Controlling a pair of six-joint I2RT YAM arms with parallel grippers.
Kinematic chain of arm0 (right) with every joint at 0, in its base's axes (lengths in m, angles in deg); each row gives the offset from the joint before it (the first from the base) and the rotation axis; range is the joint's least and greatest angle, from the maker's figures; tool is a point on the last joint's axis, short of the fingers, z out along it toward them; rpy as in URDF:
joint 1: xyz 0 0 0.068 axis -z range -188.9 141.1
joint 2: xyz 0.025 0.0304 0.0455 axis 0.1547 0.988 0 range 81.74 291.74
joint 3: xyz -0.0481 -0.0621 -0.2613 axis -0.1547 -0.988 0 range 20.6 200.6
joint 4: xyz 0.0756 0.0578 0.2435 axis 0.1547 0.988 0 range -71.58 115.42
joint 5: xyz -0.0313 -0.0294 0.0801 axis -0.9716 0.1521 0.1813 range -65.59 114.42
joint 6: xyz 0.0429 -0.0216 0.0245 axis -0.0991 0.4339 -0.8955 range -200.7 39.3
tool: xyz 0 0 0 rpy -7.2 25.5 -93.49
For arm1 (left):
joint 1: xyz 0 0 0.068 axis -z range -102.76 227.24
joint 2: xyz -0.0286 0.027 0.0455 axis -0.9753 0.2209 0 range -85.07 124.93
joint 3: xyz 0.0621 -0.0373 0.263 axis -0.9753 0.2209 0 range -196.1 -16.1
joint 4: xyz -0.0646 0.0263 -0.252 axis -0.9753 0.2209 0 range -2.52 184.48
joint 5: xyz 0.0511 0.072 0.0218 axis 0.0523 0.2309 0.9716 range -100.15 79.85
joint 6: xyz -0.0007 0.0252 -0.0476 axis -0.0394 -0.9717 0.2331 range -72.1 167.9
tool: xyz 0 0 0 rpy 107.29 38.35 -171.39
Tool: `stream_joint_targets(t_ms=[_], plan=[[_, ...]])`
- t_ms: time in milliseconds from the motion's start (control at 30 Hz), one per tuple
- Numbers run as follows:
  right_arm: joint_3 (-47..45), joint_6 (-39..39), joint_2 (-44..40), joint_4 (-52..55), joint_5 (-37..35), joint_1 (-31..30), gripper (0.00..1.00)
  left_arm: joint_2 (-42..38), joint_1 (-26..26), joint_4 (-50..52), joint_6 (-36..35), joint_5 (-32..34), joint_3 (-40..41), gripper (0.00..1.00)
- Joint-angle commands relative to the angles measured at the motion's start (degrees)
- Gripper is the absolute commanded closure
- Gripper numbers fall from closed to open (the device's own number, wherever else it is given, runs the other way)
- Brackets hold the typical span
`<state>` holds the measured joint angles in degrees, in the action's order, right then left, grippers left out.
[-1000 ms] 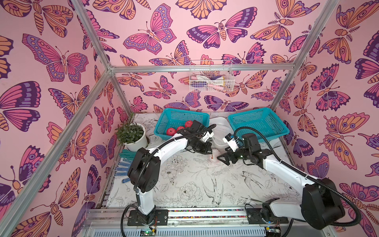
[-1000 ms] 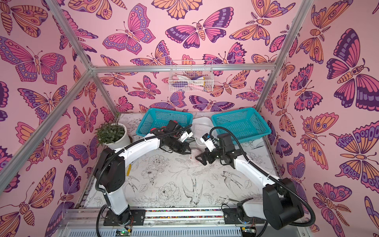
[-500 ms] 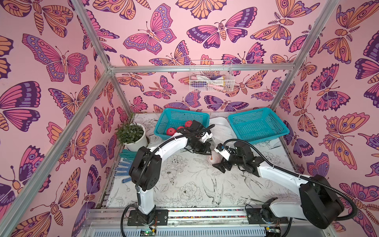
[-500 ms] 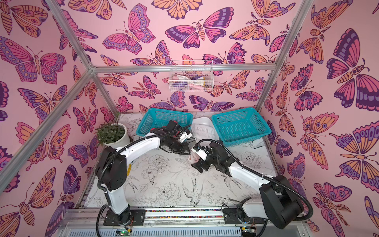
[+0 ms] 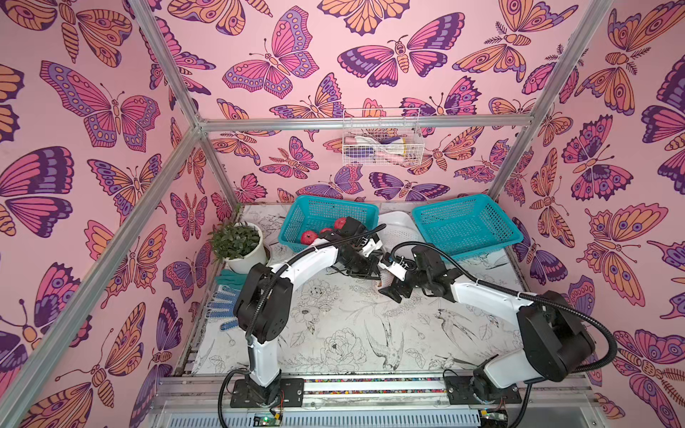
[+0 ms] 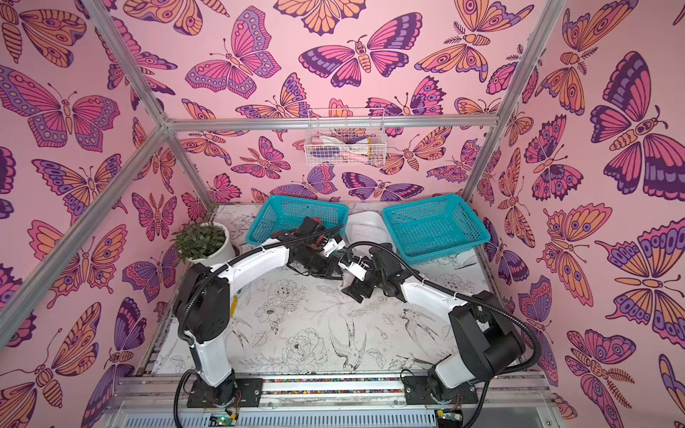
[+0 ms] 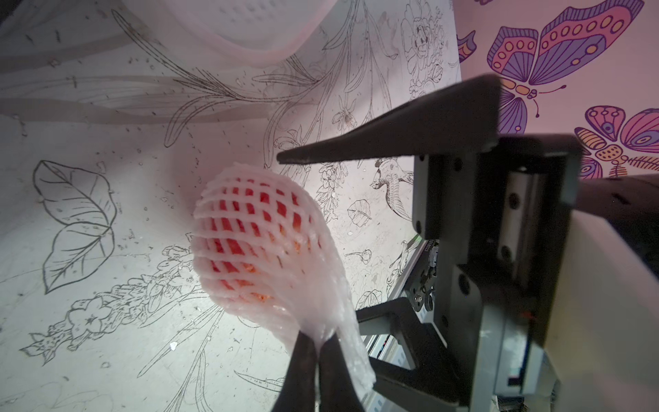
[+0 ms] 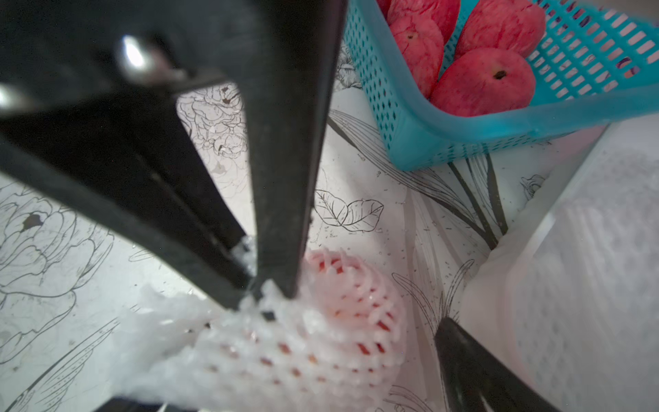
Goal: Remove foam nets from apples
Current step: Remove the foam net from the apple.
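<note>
One apple in a white foam net hangs above the table mat between both arms; red shows through the mesh. My left gripper is shut on the net's bunched end, also seen in the right wrist view. My right gripper is open and straddles the netted apple, with one finger beside it. In both top views the left gripper and right gripper meet at mid-table and hide the netted apple. Bare red apples lie in the left teal basket.
An empty teal basket stands at the back right, with a white tray between the two baskets. A potted plant and gloves sit along the left edge. A wire basket hangs on the back wall.
My right gripper has moved left and a little nearer, up to the left gripper and around the netted apple. The left arm has hardly moved and keeps its hold on the net.
</note>
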<state>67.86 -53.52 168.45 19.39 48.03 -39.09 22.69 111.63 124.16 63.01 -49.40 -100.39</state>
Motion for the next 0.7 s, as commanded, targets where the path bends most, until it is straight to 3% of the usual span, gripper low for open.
stream_joint_targets(t_ms=[0,133,200,567,667], plan=[[3.1,3.3,1.4,3.5,2.1,-0.5,0.07,1.0,-0.3,1.5,-0.2,-2.0,-0.9,1.00],[4.6,4.0,2.7,5.2,3.1,-0.5,0.17,1.0,-0.4,1.7,-0.1,-3.1,-1.3,1.00],[3.6,3.3,2.1,2.7,3.9,-0.6,0.26,1.0,-0.4,1.8,-0.3,-3.4,-1.2,1.00],[-2.5,0.7,-0.9,-6.6,5.5,-2.1,0.56,0.2,-1.3,2.0,-0.4,-4.1,0.3,1.00],[-3.8,-0.6,-1.6,-8.8,4.9,-2.5,0.60,0.0,-1.7,1.9,-0.3,-4.0,0.3,1.00]])
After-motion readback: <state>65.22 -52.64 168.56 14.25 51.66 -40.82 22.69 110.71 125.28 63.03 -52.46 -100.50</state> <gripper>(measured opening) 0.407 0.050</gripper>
